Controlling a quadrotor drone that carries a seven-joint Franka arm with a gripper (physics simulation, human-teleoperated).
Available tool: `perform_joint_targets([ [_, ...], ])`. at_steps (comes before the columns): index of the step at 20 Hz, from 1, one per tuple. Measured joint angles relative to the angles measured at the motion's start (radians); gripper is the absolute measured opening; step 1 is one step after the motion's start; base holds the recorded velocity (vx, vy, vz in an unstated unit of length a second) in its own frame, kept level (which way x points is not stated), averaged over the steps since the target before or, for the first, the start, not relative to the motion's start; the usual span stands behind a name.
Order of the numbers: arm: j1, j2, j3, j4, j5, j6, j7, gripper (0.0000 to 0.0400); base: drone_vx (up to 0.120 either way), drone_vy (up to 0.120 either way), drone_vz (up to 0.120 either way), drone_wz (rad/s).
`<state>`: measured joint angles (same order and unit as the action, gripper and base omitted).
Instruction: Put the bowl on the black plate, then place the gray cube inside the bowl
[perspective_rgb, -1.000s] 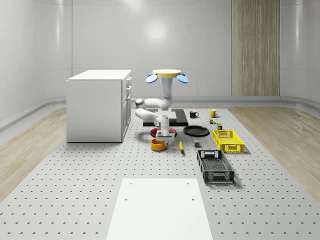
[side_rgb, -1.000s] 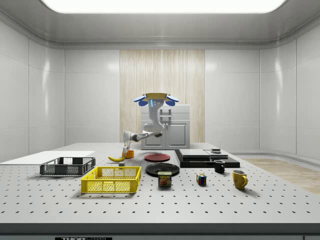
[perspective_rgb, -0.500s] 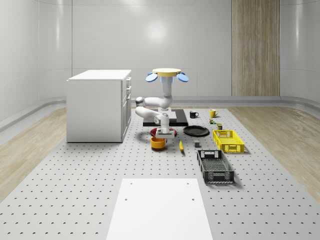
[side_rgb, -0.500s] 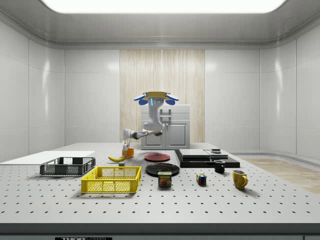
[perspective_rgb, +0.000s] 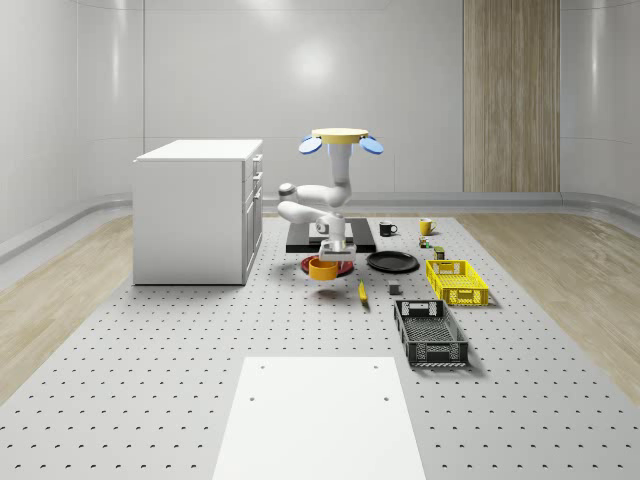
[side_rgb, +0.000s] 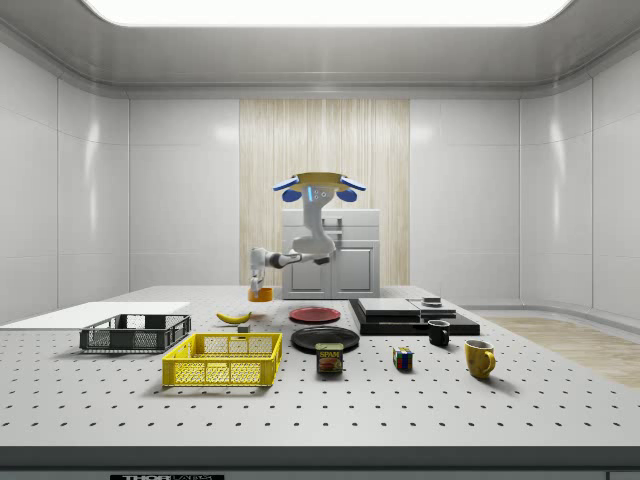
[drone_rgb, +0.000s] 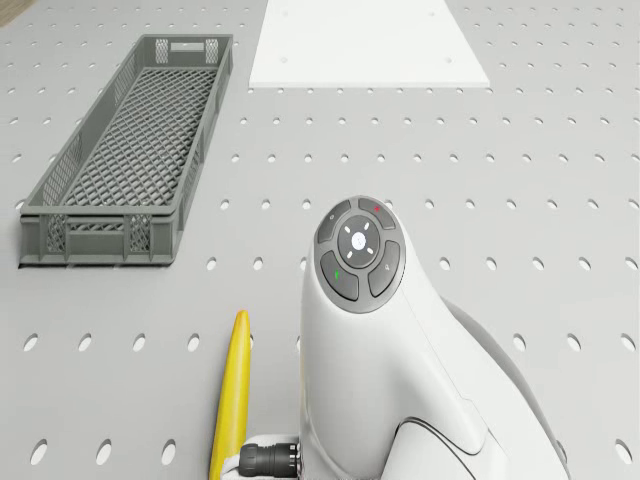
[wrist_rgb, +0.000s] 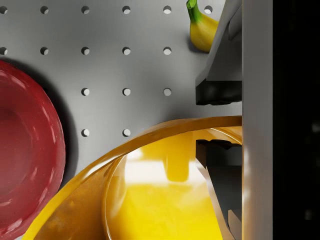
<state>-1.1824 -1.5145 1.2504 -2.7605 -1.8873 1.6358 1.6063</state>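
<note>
Bowl (perspective_rgb: 322, 268) is off the table now, up from where it sat a second ago, my gripper (perspective_rgb: 334, 256) pinching its rim, one finger (wrist_rgb: 220, 92) outside, one inside. I hover by the red plate (perspective_rgb: 313, 264); black plate (perspective_rgb: 392, 262) sits just beside, bare. Banana (drone_rgb: 230, 400) close. Bowl: orange, glossy.

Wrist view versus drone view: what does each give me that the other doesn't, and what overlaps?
Wrist view: the gripper closed on the rim of the orange bowl, one finger inside and one outside, with the red plate beside it. Drone view: the arm, the gray crate and the white panel beyond it. Shared: the banana and the perforated table. The drone hovers over the table, by the red plate.
</note>
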Motion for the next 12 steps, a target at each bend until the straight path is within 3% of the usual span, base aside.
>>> perform_joint_targets([
  [12, -0.002, -0.007, 0.005, -0.001, 0.008, 0.005, 0.002, 0.0100, -0.120, 0.120, 0.000, 0.000],
])
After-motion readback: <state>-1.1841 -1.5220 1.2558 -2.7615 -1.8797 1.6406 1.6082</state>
